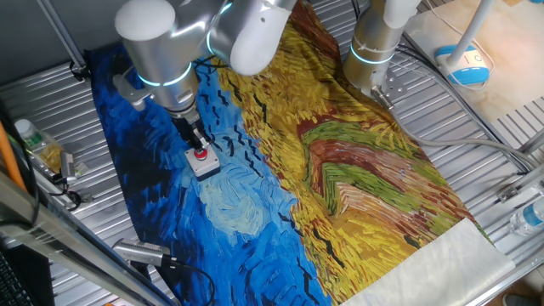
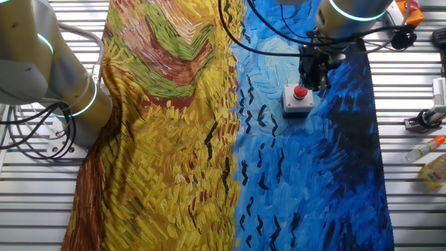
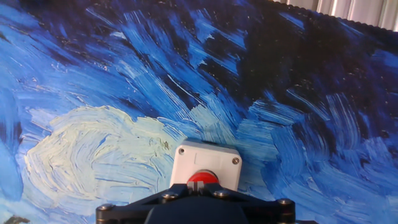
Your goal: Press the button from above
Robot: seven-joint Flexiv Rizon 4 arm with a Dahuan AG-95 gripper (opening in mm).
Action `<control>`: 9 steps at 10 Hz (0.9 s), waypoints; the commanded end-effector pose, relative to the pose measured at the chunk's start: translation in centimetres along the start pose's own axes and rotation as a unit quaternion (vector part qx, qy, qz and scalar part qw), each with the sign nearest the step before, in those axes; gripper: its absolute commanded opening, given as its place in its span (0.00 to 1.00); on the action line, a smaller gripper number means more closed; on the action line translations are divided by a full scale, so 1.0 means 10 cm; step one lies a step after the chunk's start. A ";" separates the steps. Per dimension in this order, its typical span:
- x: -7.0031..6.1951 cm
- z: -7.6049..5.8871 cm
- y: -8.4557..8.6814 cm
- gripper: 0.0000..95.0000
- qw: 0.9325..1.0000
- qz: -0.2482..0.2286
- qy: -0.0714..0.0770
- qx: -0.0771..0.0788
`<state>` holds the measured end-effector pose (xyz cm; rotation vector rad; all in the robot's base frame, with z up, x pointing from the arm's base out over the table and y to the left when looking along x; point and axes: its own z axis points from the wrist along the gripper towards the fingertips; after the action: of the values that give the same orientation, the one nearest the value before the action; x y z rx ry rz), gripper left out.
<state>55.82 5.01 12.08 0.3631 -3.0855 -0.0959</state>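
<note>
The button (image 1: pixel 201 155) is a small red cap on a light grey square box (image 1: pixel 206 166), standing on the blue part of the painted cloth. It also shows in the other fixed view (image 2: pixel 300 92) and in the hand view (image 3: pixel 203 177). My gripper (image 1: pixel 196 143) hangs straight over the button, pointing down, with its tips towards the red cap. In the hand view the gripper (image 3: pixel 197 185) has its two fingertip pads pressed together, so it is shut and holds nothing. I cannot tell whether the tips touch the cap.
The painted cloth (image 1: pixel 340 170) covers the slatted metal table. A second robot base (image 1: pixel 374 51) stands at the back. Plastic bottles (image 1: pixel 34 140) and small tools (image 2: pixel 425 118) lie off the cloth near the table's edges.
</note>
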 end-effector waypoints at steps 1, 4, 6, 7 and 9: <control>0.03 -0.12 0.02 0.00 1.000 -0.001 0.002 0.002; 0.07 -0.21 0.02 0.00 1.000 -0.006 -0.005 0.001; 0.08 -0.22 0.02 0.00 1.000 -0.007 -0.010 0.005; 0.08 -0.22 0.02 0.00 1.000 -0.011 -0.011 0.005; 0.08 -0.22 0.02 0.00 1.000 -0.016 -0.012 0.006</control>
<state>55.19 4.87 14.17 0.4164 -3.1037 -0.0854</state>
